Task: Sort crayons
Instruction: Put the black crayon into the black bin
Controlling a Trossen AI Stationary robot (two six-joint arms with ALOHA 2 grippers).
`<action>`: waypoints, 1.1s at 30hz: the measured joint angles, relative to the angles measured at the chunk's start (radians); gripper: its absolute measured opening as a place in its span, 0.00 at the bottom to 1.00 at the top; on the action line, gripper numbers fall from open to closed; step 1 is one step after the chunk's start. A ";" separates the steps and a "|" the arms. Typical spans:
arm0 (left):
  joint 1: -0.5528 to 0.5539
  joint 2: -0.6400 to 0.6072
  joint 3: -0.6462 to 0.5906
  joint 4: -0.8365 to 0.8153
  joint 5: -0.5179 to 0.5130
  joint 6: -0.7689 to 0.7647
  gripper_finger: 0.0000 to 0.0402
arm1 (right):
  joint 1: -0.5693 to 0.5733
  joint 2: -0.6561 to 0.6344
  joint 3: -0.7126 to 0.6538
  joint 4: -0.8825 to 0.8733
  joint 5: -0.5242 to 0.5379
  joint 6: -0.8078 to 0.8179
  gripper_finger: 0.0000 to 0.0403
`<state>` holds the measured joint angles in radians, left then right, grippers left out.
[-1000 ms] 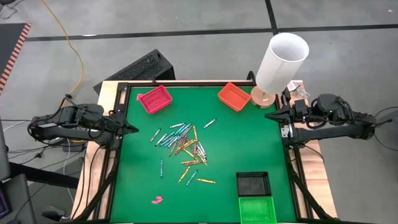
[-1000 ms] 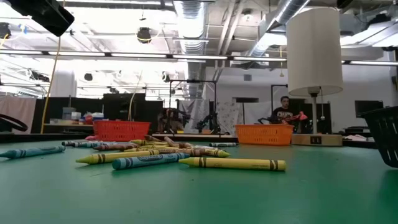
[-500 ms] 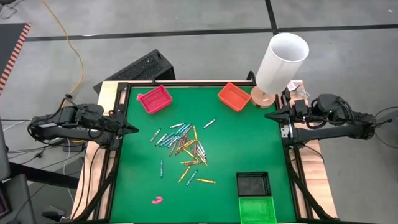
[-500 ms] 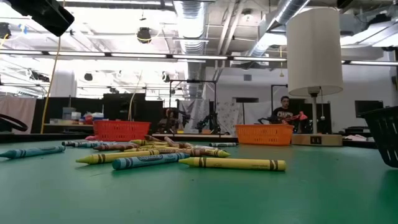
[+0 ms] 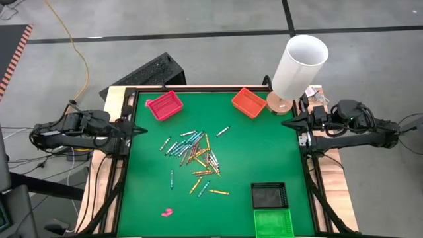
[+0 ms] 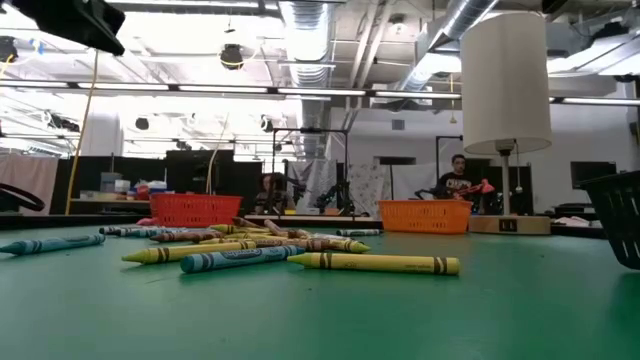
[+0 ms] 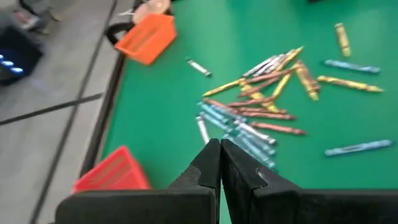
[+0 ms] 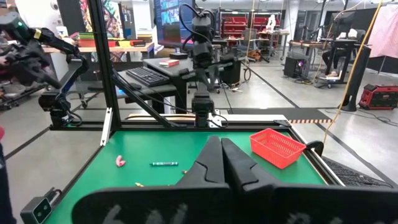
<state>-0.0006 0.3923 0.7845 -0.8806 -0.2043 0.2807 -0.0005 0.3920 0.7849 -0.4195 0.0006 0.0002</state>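
Observation:
The crayons [image 5: 195, 153] lie in a loose heap on the green table top [image 5: 251, 158], left of its middle, with a few strays around them. They also show in the low view [image 6: 260, 250] and the left wrist view [image 7: 261, 106]. My left gripper [image 5: 141, 130] hangs shut above the table's left edge, tilted down toward the heap [image 7: 219, 144]. My right gripper [image 5: 285, 123] is shut and level above the right edge [image 8: 221, 142]. Neither holds anything.
A red tray [image 5: 163, 105] and an orange tray [image 5: 248, 102] stand along the far edge. A black tray [image 5: 269, 196] and a green tray [image 5: 273, 223] sit at the near right. A pink lump [image 5: 167, 212] lies near left. A white lamp [image 5: 301, 66] stands at the far right corner.
My left gripper has rolled at the wrist without leaving its place at the table's left edge, and its tip has swung a little toward the far edge. It has stayed shut. The crayons have not moved.

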 joint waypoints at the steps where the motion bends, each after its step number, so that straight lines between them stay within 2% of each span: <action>1: 0.000 0.000 0.000 0.000 -0.018 0.000 0.00 | 0.000 0.000 0.000 0.000 0.000 0.000 0.00; 5: 0.000 0.000 -0.001 0.013 -0.053 -0.035 0.00 | 0.000 0.000 0.000 0.000 0.000 0.000 0.00; 7: 0.000 0.001 -0.003 0.096 -0.073 -0.096 0.00 | 0.000 0.000 0.000 0.000 0.000 0.000 0.00; 15: 0.000 0.041 -0.007 0.652 -0.074 -0.617 0.00 | 0.000 0.000 0.000 0.010 0.000 0.000 0.00; 19: 0.000 0.061 -0.007 0.861 -0.114 -0.683 0.00 | 0.000 0.001 0.000 0.069 0.000 0.088 0.00; 22: 0.001 0.072 -0.008 0.924 -0.136 -0.700 0.00 | 0.000 0.001 0.000 0.130 0.000 0.208 0.00; 25: 0.001 0.073 -0.008 0.915 -0.143 -0.726 0.00 | 0.000 0.000 0.000 0.162 0.000 0.264 0.00; 30: 0.001 0.097 -0.008 0.922 -0.201 -0.790 0.00 | 0.000 0.000 0.000 0.140 0.001 0.249 0.00; 33: 0.001 0.106 -0.008 0.951 -0.251 -0.808 0.00 | -0.003 0.000 0.000 0.145 0.054 0.188 0.00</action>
<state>0.0002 0.4985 0.7761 0.0701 -0.4548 -0.5272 -0.0036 0.3920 0.7849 -0.2747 0.0545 0.1880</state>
